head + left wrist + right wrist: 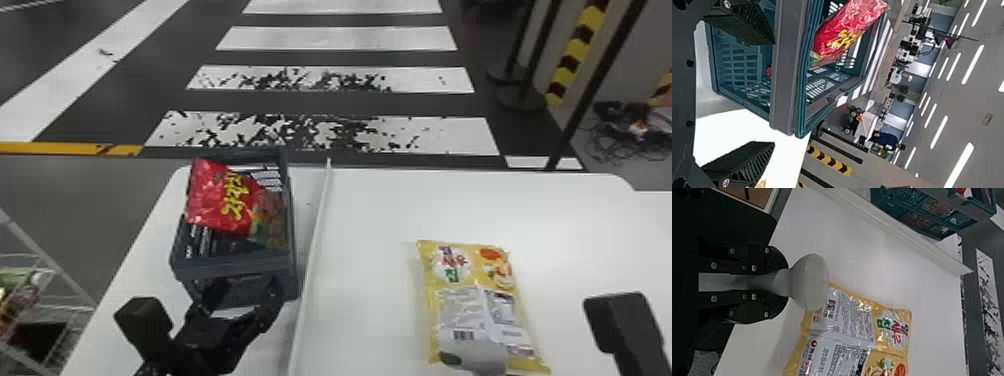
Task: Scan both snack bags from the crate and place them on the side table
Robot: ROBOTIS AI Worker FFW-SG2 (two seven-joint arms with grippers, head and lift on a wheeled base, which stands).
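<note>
one red snack bag (pixel 215 200), in crate (pixel 235 265), head view, left of centre; one yellow snack bag (pixel 470 270), on tabletop (pixel 370 215), lower right. my left gripper (pixel 248 296): jaws parted; my right gripper (pixel 779 282): jaws clenched on scanner (pixel 815 282).

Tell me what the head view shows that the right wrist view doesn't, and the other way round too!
Head view: the left jaws, spread apart by the crate's near side, the red bag's yellow letters and a yellow-and-black striped band.

Right wrist view: the right jaws, closed on the scanner's handle, and a brown panel.

Both: the scanner near the yellow bag, the crate beyond the long white strip, and the white table.
</note>
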